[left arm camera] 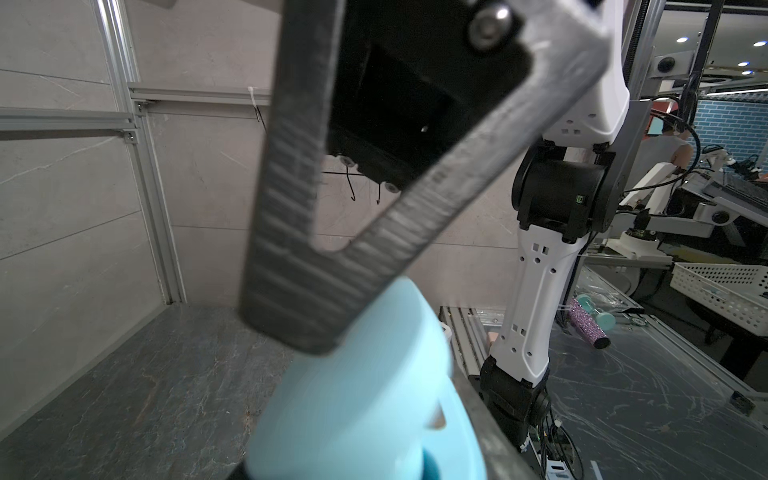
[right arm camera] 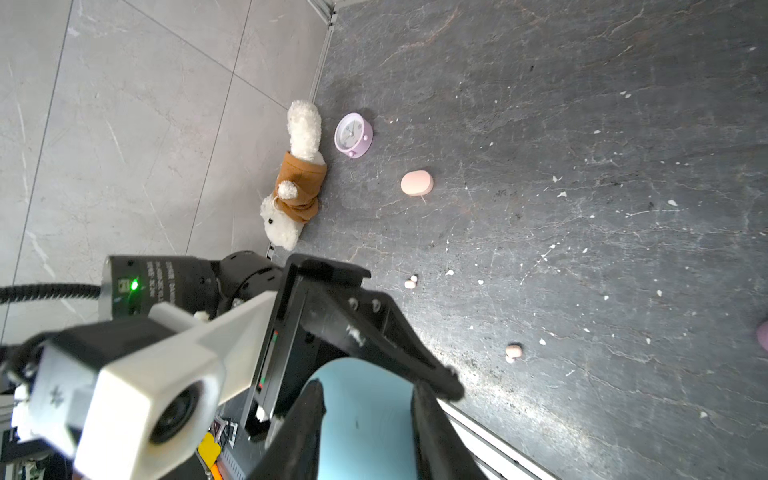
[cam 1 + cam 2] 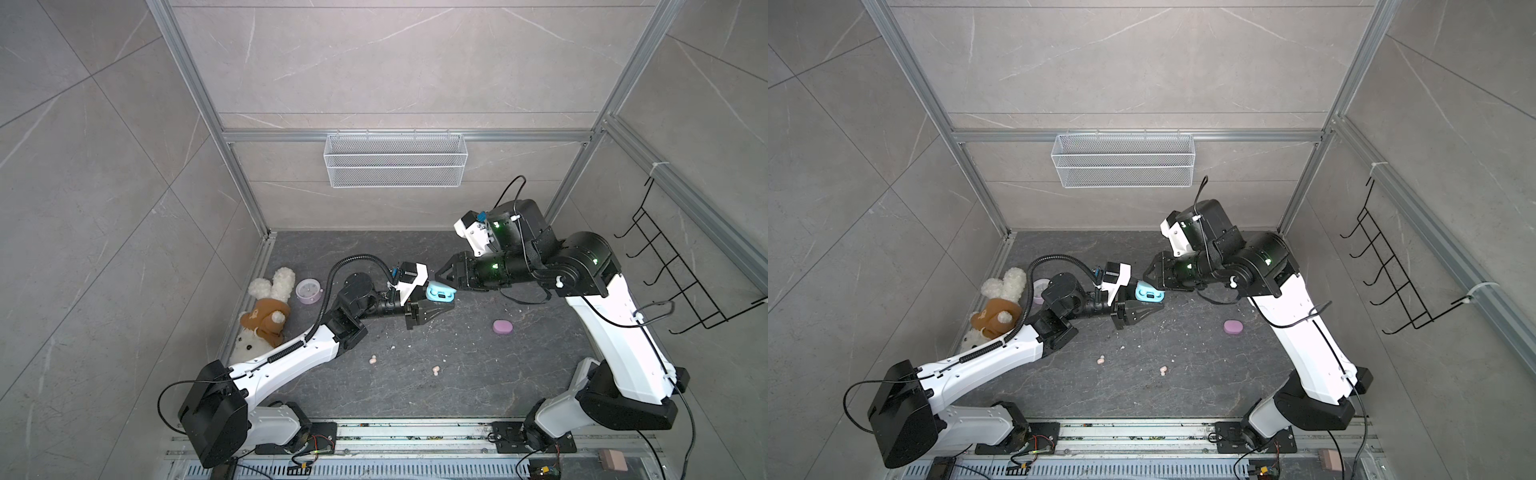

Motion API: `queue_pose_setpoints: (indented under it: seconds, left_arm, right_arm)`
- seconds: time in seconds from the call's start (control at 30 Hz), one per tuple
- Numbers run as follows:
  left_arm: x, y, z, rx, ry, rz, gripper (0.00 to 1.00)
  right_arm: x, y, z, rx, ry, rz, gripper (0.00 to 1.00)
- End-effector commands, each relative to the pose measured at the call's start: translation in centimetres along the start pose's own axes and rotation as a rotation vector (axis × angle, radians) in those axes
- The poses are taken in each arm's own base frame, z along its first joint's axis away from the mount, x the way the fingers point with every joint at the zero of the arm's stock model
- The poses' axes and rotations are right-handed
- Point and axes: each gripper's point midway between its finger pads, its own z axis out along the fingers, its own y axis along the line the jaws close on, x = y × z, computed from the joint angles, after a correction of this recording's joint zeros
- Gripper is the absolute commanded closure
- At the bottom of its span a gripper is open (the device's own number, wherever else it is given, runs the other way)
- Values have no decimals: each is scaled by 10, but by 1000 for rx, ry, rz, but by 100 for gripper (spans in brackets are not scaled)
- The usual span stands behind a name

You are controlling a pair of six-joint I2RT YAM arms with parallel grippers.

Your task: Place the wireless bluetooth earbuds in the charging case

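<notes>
A dark grey finger [image 1: 291, 249] of the left pincer [image 1: 386, 374] fills the middle of the frame, blurred by closeness, its open triangular outline running from the top down to centre. Its tip presses on the light blue charging case [image 1: 353, 415] at bottom centre, and a second grey edge lies against the case's lower right side. The dark marbled desk [image 1: 145, 395] spreads across the lower left below grey tiled walls [image 1: 62, 187] and an aluminium post [image 1: 158, 208]. At right stands the white-and-black right arm [image 1: 536, 291], with a white perforated basket [image 1: 723, 291] at the right edge.
</notes>
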Motion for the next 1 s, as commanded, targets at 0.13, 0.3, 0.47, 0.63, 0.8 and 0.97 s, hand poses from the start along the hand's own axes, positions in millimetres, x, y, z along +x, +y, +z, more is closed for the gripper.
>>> queue_pose_setpoints:
  seconds: [0.13,0.3,0.47,0.63,0.8,0.97]
  left_arm:
    - [-18,-6,-2,4,-39,77,72]
    - [-10,-3,-1,-5,-10,74,72]
    - [5,1,-1,-22,65,91,72]
    - [9,2,-3,-34,93,114,72]
    - [9,1,-3,-34,97,122,71]
    - [8,-1,-4,-31,95,128,71]
  right_arm:
    - [32,-12,1,58,85,-24,63]
    - [26,-16,0,94,66,8,57]
    - [25,-20,4,103,70,110,30]
    - [34,-23,19,94,121,156,22]
    - [39,-20,35,48,150,185,20]
    - [40,-25,40,69,162,196,20]
